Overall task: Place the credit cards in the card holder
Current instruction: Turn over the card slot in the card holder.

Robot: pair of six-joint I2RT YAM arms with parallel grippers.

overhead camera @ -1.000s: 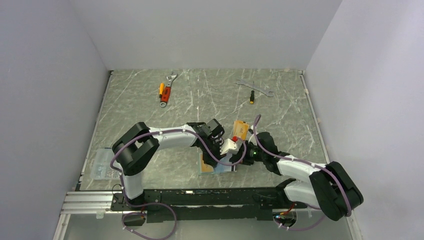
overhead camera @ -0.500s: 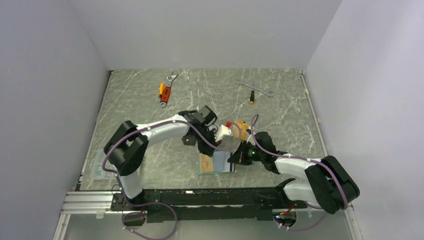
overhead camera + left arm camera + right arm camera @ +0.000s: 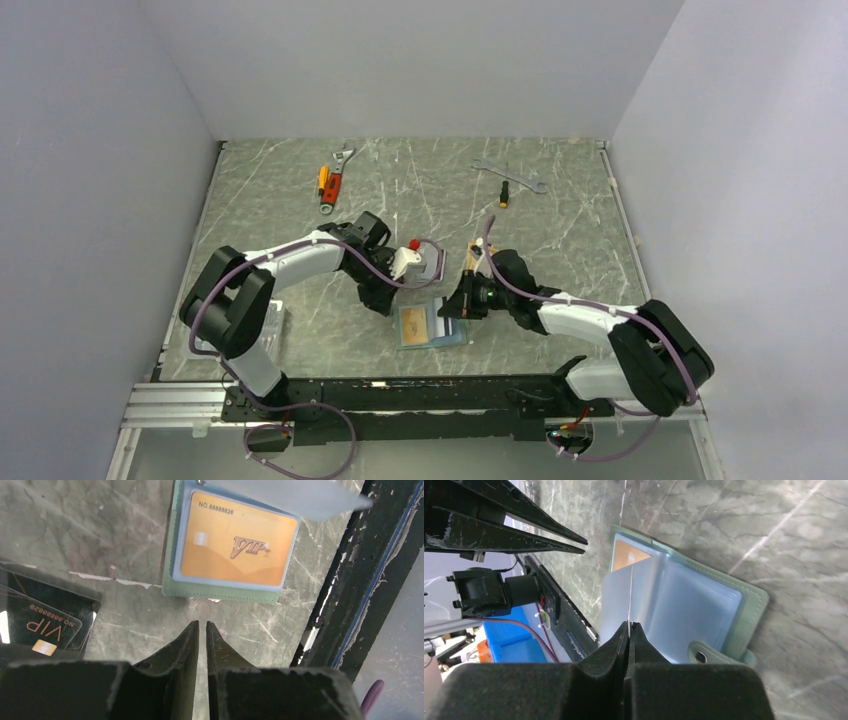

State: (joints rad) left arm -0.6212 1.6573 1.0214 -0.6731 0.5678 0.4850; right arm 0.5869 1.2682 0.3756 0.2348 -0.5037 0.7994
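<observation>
**Card holder [image 3: 432, 325] open at the table's near edge, one clear sleeve in my right pinch**

My right gripper [image 3: 629, 625] is pressed together on a clear plastic sleeve [image 3: 630, 592] of the card holder and holds that leaf up on edge above the other sleeves. The green cover lies flat on the marbled table [image 3: 300, 210]. Its snap tab [image 3: 699, 656] is just beside my right fingers. Under the raised leaf, a gold card [image 3: 235, 547] marked VIP sits in a pocket on the holder's left half, framed by pale blue plastic and the green border.

My left gripper [image 3: 202, 625] hangs just beside that half, with its tips pointing toward it and not touching it. Its fingers stand almost together, with a thin slit between them and nothing in the slit. Black cards [image 3: 45, 620] with VIP lettering lie overlapped on the table close beside my left fingers, apart from the holder.

Far across the table, well away from both grippers, lie an adjustable wrench [image 3: 335, 180], a flat wrench [image 3: 510, 175] and a small screwdriver [image 3: 505, 193].
</observation>
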